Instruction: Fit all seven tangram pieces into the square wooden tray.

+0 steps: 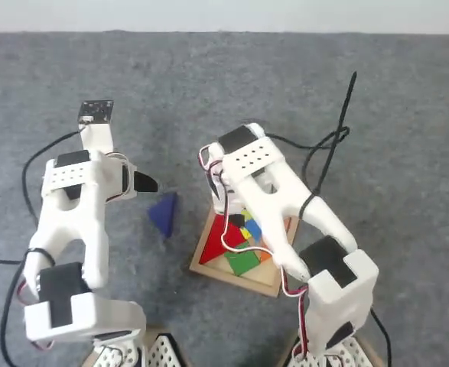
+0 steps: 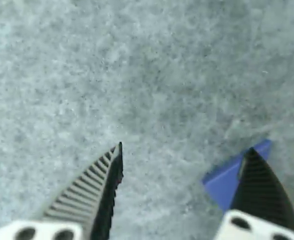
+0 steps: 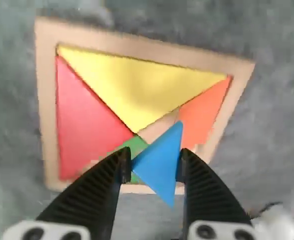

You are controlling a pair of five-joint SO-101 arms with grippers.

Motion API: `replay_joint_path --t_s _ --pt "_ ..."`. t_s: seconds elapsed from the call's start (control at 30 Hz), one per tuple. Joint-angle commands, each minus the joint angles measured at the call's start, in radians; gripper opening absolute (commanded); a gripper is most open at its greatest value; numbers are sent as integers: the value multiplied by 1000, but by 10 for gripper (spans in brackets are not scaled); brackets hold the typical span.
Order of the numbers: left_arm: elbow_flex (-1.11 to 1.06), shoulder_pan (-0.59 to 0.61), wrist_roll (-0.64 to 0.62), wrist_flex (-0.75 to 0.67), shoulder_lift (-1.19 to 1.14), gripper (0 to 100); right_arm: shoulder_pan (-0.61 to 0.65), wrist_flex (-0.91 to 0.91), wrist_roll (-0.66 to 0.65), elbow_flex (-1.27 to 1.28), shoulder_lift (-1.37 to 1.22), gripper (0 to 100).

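Gripped a light-blue triangle [image 3: 159,162] in the right pincer [image 3: 154,155], clenched against two of its sides and poised over the square wooden tray [image 3: 44,100]. Caught inside that tray, from the right wrist view: a large yellow triangle [image 3: 136,92] across the upper part of the frame, a large red triangle [image 3: 84,120] at left, an orange piece [image 3: 202,115] at right, and a sliver of a green piece [image 3: 131,145] beside one pincer finger, with a small patch of bare wood near the middle. Seen from the high view at lower centre of the frame, on the grey tabletop [image 1: 362,153], beneath the right arm.

Held the left pincer [image 2: 185,148] spread wide and grasping nothing, low over the tabletop. Pictured beside one of its fingertips, at lower right of the left wrist frame: a dark-blue triangle [image 2: 222,182], flat on the surface and partly hidden behind that finger; could not tell whether touching. Placed in the high view just left of centre, between the left pincer and the tray, outside the tray's rim.
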State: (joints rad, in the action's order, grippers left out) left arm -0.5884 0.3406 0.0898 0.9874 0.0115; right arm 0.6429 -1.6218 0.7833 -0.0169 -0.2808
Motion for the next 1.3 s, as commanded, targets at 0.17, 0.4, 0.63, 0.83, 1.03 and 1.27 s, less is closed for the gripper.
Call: replay_joint_path --t_s 0.17,0.4,0.63,0.83,1.03,1.27 --pt "58 49 -9 -8 20 355 130 97 319 -43 68 128" --pt "74 61 -9 -6 20 355 140 122 344 -38 68 307" --pt "114 86 -11 34 20 355 226 110 356 14 74 432" --pt "199 40 103 130 20 355 -16 4 35 -81 174 469" --pt "314 -41 149 304 138 353 -338 -134 -572 -152 294 467" --pt "94 -252 184 328 479 310 -375 -87 -802 35 619 328"
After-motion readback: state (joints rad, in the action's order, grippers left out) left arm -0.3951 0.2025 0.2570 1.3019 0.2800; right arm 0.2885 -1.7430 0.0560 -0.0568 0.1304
